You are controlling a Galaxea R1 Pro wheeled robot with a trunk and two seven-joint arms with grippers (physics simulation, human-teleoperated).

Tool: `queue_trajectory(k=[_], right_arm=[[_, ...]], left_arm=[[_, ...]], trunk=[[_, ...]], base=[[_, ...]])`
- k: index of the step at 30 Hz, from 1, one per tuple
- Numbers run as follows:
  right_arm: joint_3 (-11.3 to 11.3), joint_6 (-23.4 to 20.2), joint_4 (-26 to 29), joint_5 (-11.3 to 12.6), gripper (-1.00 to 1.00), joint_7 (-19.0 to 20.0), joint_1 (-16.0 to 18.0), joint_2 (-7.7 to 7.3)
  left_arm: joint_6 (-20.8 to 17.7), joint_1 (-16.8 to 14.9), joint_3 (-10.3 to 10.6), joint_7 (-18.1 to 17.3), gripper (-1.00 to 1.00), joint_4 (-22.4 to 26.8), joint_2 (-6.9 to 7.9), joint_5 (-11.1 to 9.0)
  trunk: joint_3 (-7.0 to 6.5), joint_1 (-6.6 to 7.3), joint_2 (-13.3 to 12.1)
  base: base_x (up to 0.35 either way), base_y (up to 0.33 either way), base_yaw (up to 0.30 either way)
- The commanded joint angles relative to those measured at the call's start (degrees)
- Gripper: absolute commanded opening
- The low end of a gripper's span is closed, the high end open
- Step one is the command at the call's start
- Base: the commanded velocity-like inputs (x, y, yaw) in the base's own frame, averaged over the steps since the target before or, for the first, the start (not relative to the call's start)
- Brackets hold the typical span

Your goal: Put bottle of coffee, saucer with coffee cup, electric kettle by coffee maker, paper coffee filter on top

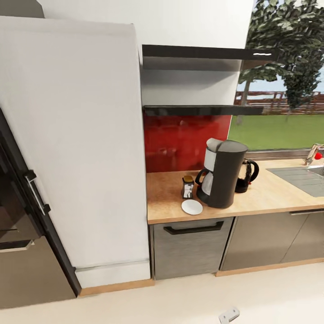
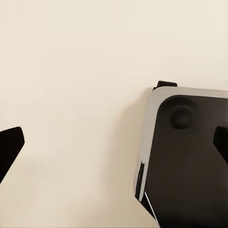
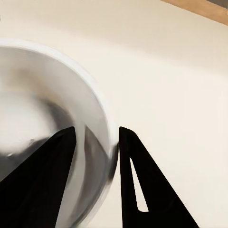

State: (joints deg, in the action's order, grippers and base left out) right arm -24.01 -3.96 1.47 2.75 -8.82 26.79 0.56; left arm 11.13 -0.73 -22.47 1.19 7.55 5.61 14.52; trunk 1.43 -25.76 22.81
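The dark-grey coffee maker (image 1: pixel 223 173) stands on the wood-grain kitchen countertop (image 1: pixel 265 198). Against its left side is the brown bottle of coffee (image 1: pixel 187 185), and the white saucer (image 1: pixel 192 207) lies bare in front of that. The glass electric kettle (image 1: pixel 247 174) stands just right of the maker. A pale shape at the maker's upper left may be the paper coffee filter; I cannot tell. The black kitchen shelf (image 1: pixel 202 110) above is bare. My right gripper (image 3: pixel 95 156) is shut on the rim of the white coffee cup (image 3: pixel 28 104), over floor. My left gripper (image 2: pixel 114 145) is open.
A tall white cabinet (image 1: pixel 76 144) and a dark oven front (image 1: pixel 18 198) fill the left. A sink (image 1: pixel 310 175) with a tap is at the counter's right end. Beige floor lies between me and the cabinets; the robot's base (image 2: pixel 190 156) shows under the left gripper.
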Motion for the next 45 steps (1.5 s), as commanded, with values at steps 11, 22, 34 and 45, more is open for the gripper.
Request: queue_trajectory(k=[11,22,34,45], right_arm=[[-0.12,7.38,2.16,4.06,-1.00,-0.12,0.02,0.33],[3.28,25.64,14.67,16.82,-1.00,-0.25,0.02,0.41],[5.95,26.01,38.50,18.50,-1.00,-0.72,0.02,-0.08],[11.26,25.40,53.55,18.55,-1.00,-1.53,0.02,-0.12]], left_arm=[[0.27,-0.06,-0.30,0.55,1.00,-0.15,0.09,0.67],[0.38,-0.06,0.15,0.91,1.00,-0.17,0.14,0.91],[0.38,-0.10,0.42,0.92,1.00,0.00,0.04,0.96],[0.38,-0.40,0.32,0.92,1.00,0.09,-0.06,0.93]], trunk=[[0.09,-0.03,0.13],[0.09,-0.03,0.13],[0.09,-0.03,0.13],[0.09,-0.03,0.13]], base=[[0.000,0.000,-0.005],[0.000,0.000,0.000],[0.000,0.000,0.000],[0.000,0.000,0.000]])
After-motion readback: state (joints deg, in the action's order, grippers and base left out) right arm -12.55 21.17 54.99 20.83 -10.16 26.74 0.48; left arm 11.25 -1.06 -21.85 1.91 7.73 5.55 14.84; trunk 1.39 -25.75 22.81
